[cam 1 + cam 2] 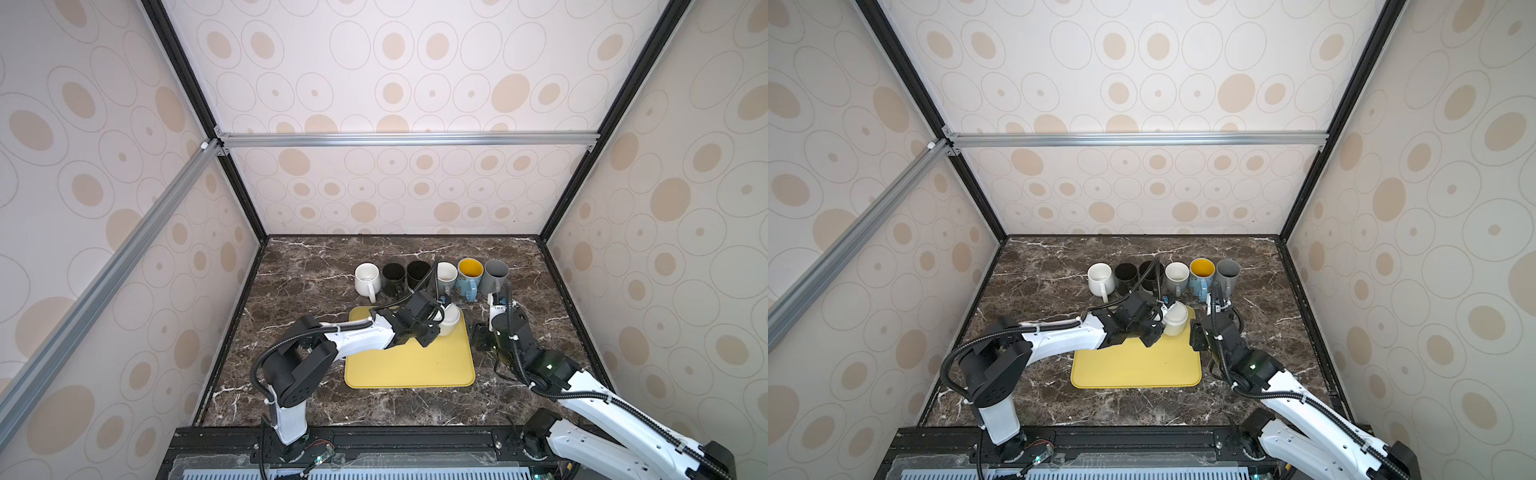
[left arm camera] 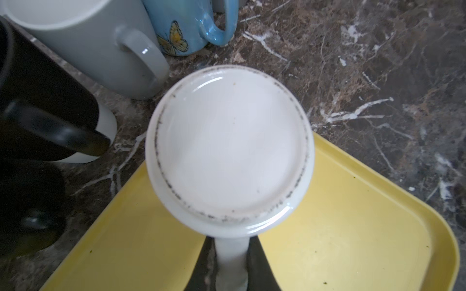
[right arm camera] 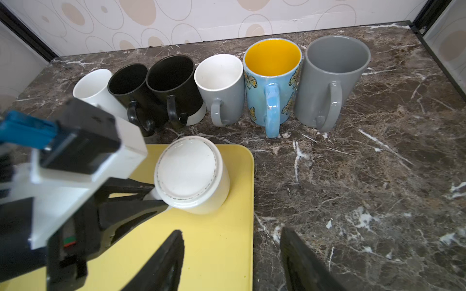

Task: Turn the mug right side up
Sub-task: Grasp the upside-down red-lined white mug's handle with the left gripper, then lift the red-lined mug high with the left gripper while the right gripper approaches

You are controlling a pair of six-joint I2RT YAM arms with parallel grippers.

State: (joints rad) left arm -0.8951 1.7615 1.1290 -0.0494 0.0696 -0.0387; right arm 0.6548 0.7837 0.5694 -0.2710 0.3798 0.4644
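Two black fingers (image 2: 259, 272) of the left hand (image 2: 230, 254) pressed together on the handle of the overturned mug (image 2: 230, 148), one on each side, pinching it.

Bottom of that mug turned up and tilted, scuffed foot ring facing the left wrist camera. In both top views, set over the 1 o'clock corner of the yellow tray (image 1: 415, 365), mouth downward. Contact between rim and tray too unclear to call.

Next outward, at roughly 4 o'clock of the overturned mug: right hand (image 3: 233, 262), spread wide and holding nothing. One finger above the tray's 3 o'clock edge, its partner above bare counter (image 3: 353, 189). Near the mug, not touching it.

Farther out, at 12 o'clock of the tray: six more mugs in a row on the counter, all mouth up, packed side by side, handles toward 6 o'clock. From the 9 o'clock end to the 3 o'clock end:
- white mug (image 3: 93, 90)
- black mug (image 3: 128, 85)
- black mug with a white foot (image 3: 176, 85)
- pale grey mug (image 3: 222, 88) with a white inside
- blue butterfly mug (image 3: 272, 85) with a yellow inside
- dark grey mug (image 3: 332, 75)

Closest to the overturned mug: the pale grey and blue butterfly ones, just past the tray's edge and apart from it.
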